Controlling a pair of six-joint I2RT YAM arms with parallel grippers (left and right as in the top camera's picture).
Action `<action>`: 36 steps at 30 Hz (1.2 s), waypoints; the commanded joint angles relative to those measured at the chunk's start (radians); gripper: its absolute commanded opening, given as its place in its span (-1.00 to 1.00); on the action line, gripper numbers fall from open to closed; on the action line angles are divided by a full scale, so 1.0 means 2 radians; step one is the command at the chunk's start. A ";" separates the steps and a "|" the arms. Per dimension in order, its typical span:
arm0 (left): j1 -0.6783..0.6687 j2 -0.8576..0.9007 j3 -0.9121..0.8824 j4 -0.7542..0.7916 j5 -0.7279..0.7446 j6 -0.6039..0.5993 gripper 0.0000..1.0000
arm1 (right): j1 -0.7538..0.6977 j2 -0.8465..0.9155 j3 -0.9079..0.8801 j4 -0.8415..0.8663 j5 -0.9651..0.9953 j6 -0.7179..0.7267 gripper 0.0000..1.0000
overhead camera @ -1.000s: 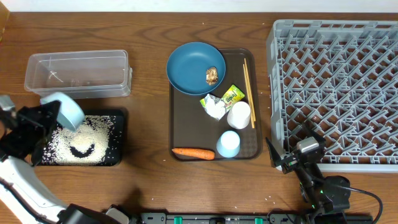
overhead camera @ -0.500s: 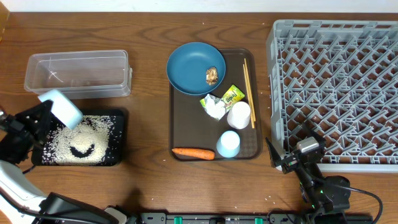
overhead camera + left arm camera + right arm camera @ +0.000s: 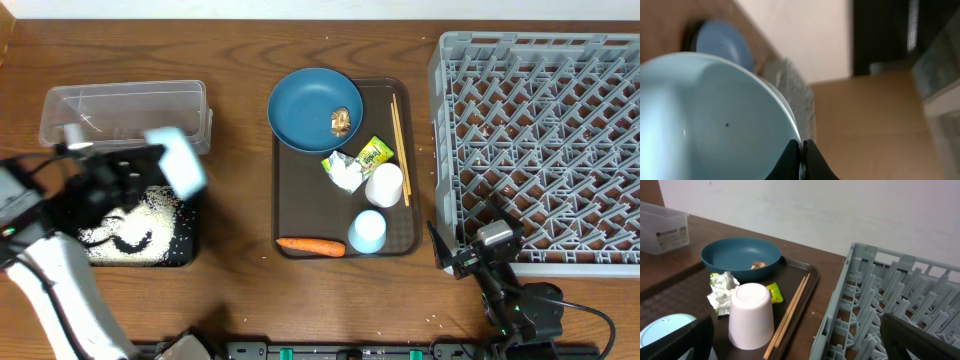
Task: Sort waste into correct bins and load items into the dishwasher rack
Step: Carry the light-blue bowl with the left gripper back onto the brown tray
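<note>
Your right tool [image 3: 466, 232] sat wide open and empty at the rack's [image 3: 540, 130] near-left corner. Your left tool [image 3: 801, 159] was clamped on the pale blue bowl [image 3: 180, 165], tipped over the far edge of the black tray [image 3: 192, 242] of rice [image 3: 150, 215]. Carrot [image 3: 311, 245], pale blue cup [image 3: 367, 230], whitish cup [image 3: 384, 184], wrapper [image 3: 374, 153] and plate [image 3: 305, 105] sat on the brown tray [image 3: 300, 200]. The clear tub [image 3: 125, 115] was at the back left.

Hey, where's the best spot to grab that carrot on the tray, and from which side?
Likely the carrot mid-length, from straight above. It lies flat along the front edge of the tray, narrow enough to pinch across. Stay toward the end away from the blue cup, which crowds the other end.
</note>
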 commanded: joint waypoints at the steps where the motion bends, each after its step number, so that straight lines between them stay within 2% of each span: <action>1: -0.072 -0.019 0.002 -0.029 -0.124 0.032 -0.88 | -0.002 0.000 -0.001 -0.002 -0.001 -0.003 0.99; 5: -0.182 -0.021 0.002 -0.049 -0.255 0.032 -0.88 | -0.002 0.000 -0.001 -0.002 -0.001 -0.003 0.98; 8: -0.254 -0.017 0.002 -0.044 -0.315 0.032 -0.88 | -0.002 0.000 -0.001 -0.002 -0.001 -0.003 0.98; 13: -0.361 -0.004 0.002 0.010 -0.355 0.029 -0.88 | -0.002 0.000 -0.001 -0.002 -0.001 -0.003 0.99; 18: -0.439 0.028 0.002 0.055 -0.497 -0.024 -0.88 | -0.002 0.000 -0.001 -0.002 -0.001 -0.003 0.99; 29: -0.546 0.150 0.002 0.152 -0.512 -0.027 -0.88 | -0.002 0.000 -0.001 -0.002 -0.001 -0.003 0.99; 36: -0.574 0.219 0.002 0.160 -0.558 -0.043 -0.88 | -0.002 0.000 -0.001 -0.002 -0.001 -0.003 0.98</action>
